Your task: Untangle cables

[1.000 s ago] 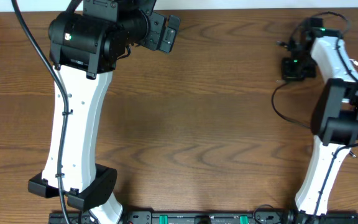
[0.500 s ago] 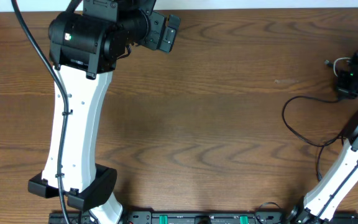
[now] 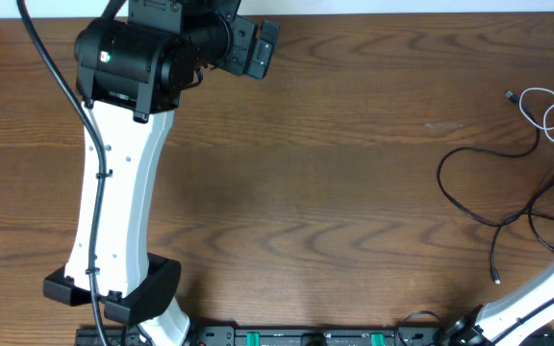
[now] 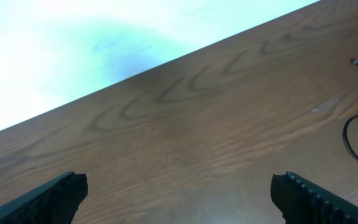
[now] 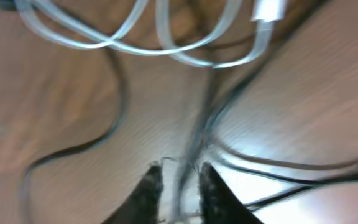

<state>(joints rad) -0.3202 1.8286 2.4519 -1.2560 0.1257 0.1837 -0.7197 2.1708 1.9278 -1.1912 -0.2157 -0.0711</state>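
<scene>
The cables lie at the table's right edge. A white cable (image 3: 549, 104) is looped at the far right, and a black cable (image 3: 447, 188) curves out from it and ends in a small plug (image 3: 496, 279). The blurred right wrist view shows white loops (image 5: 185, 55) and black strands (image 5: 114, 118) on the wood. My right gripper (image 5: 179, 183) is just above them, jaws a little apart, with a thin strand running loose through the gap. It is outside the overhead view. My left gripper (image 4: 182, 190) is wide open over bare wood near the far edge, holding nothing.
The left arm (image 3: 123, 163) stretches up the left side of the table (image 3: 335, 173). Only the lower part of the right arm (image 3: 537, 293) shows, at the bottom right corner. The table's far edge (image 4: 166, 59) runs just ahead of the left gripper.
The right arm swung right and out of the overhead view, dragging the cables with it; they now lie spread at the right edge. Its jaws have parted. The left arm is still.
</scene>
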